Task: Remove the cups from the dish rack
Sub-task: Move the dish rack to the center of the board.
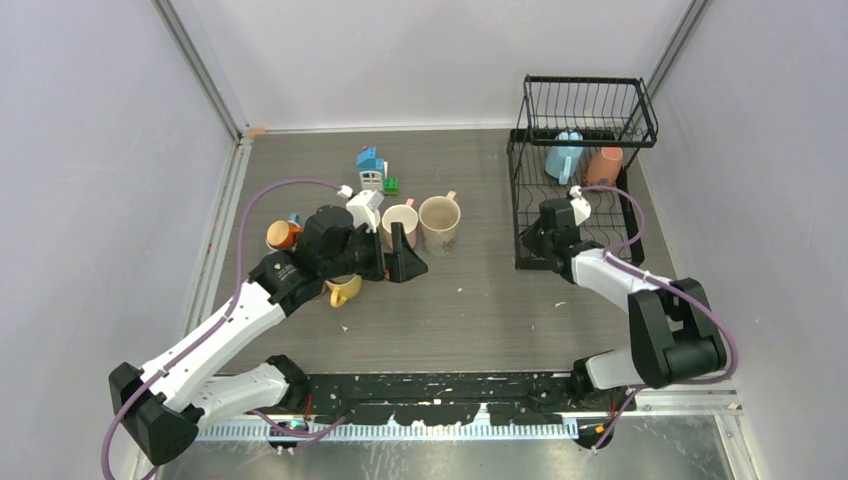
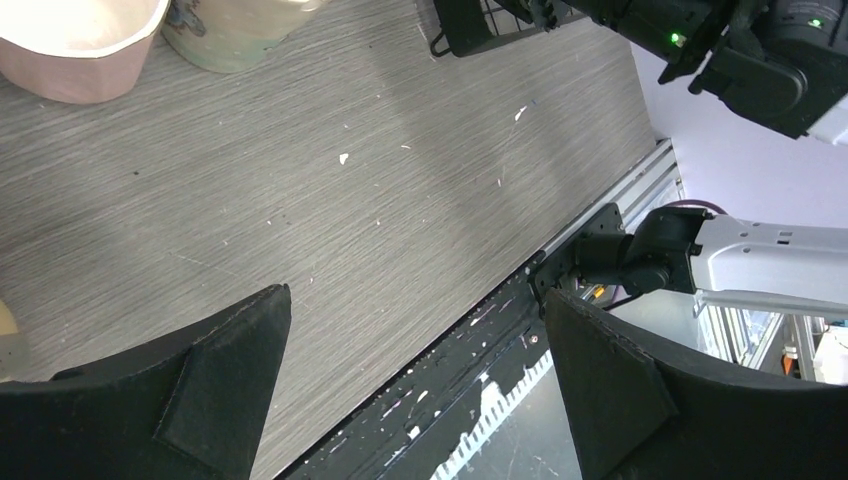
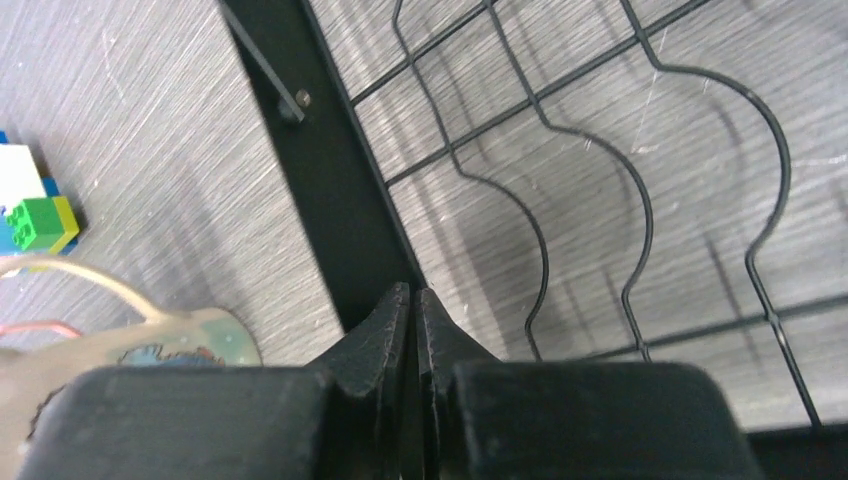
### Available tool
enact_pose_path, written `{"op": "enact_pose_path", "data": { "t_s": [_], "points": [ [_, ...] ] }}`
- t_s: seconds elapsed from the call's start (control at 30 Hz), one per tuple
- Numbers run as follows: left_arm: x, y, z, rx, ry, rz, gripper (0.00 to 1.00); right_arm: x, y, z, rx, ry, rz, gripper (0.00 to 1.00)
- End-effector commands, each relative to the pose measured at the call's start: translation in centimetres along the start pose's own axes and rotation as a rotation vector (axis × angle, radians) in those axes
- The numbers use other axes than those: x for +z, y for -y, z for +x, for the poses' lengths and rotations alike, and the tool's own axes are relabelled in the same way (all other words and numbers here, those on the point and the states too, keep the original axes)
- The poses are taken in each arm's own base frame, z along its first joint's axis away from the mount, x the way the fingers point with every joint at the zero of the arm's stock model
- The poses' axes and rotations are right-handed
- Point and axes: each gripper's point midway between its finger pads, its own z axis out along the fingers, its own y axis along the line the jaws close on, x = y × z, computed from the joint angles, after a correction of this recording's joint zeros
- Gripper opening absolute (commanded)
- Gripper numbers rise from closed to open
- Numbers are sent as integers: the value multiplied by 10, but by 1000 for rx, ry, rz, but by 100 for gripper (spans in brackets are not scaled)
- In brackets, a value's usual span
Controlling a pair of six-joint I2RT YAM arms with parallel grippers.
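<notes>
The black wire dish rack [image 1: 585, 215] stands at the back right. In it are a light blue cup [image 1: 562, 160] and an orange-pink cup [image 1: 604, 165]. On the table stand a cream cup [image 1: 439, 222] and a pink cup [image 1: 399, 225]; an orange cup [image 1: 282, 234] and a yellow cup [image 1: 343, 291] sit by the left arm. My left gripper [image 1: 395, 265] is open and empty just in front of the pink cup [image 2: 80, 45] and cream cup [image 2: 235, 30]. My right gripper [image 3: 413, 295] is shut on the rack's left frame bar [image 3: 330, 180].
A blue, white and green toy block house [image 1: 371, 168] stands behind the table cups. Pale lavender walls close in left, back and right. The black base rail [image 2: 470, 360] runs along the table's near edge. The rack's upper basket [image 1: 588, 105] overhangs the two racked cups.
</notes>
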Motion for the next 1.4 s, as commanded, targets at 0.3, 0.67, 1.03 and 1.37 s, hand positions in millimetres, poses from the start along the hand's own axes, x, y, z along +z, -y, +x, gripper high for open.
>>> {"op": "enact_pose_path", "data": {
  "t_s": [0.3, 0.67, 1.03, 1.37],
  "points": [
    [-1, 7, -4, -19, 34, 34, 100, -50, -48, 95, -92, -143, -87, 12],
    [1, 4, -3, -31, 28, 18, 100, -79, -66, 158, -130, -183, -120, 11],
    [3, 3, -3, -38, 25, 10, 100, -99, -66, 101, -69, 13, -151, 16],
    [3, 4, -4, -28, 19, 14, 100, -90, -75, -26, 292, 328, -331, 38]
  ]
}}
